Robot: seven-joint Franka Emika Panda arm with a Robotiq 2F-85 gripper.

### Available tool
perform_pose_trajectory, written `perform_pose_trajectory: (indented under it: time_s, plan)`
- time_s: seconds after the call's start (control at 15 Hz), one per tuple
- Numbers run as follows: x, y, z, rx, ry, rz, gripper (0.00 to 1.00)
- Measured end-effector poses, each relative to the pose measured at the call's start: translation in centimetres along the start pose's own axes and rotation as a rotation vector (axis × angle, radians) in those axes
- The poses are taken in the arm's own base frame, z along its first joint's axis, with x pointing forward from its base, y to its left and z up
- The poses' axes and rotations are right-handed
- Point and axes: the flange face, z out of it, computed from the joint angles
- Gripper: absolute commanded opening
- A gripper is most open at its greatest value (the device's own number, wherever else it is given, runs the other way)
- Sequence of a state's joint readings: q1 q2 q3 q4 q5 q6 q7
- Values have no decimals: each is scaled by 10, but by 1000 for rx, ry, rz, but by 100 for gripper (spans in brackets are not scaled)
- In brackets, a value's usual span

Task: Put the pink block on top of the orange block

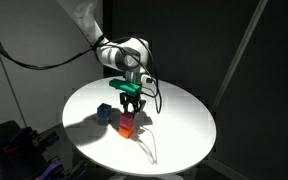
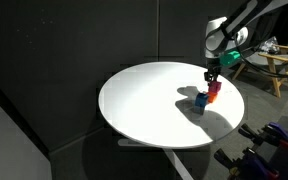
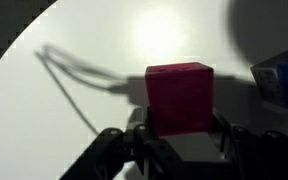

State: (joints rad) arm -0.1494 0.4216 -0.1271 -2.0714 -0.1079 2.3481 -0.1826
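- We see the gripper (image 1: 131,106) directly above the orange block (image 1: 127,131), its fingers (image 3: 142,130) pinching the pink block (image 3: 179,95) by two sides.
- In both exterior views the pink block sits on top of the orange block.
- A blue cube (image 2: 200,101) lies just beside the orange block on the round white table (image 1: 184,125).

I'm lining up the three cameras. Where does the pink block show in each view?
In an exterior view: the pink block, near the white table's middle.
In an exterior view: the block, toward the table's right edge.
Wrist view: the block, centre frame, slightly right.
Shared landmark: the blue cube beside it, in all three.
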Motion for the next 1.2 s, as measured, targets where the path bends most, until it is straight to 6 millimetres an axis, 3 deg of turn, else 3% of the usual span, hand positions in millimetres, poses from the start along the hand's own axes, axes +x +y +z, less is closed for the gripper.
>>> perform_pose_trajectory:
  time_s: [0.8, 0.87, 0.93, 1.07, 1.2]
  plan:
    - [3, 0, 10, 0, -13, -1, 31]
    - [3, 0, 10, 0, -14, -1, 67]
    - [3, 0, 10, 0, -14, -1, 82]
    - [3, 0, 11, 0, -14, -1, 97]
    - [3, 0, 11, 0, -14, -1, 100]
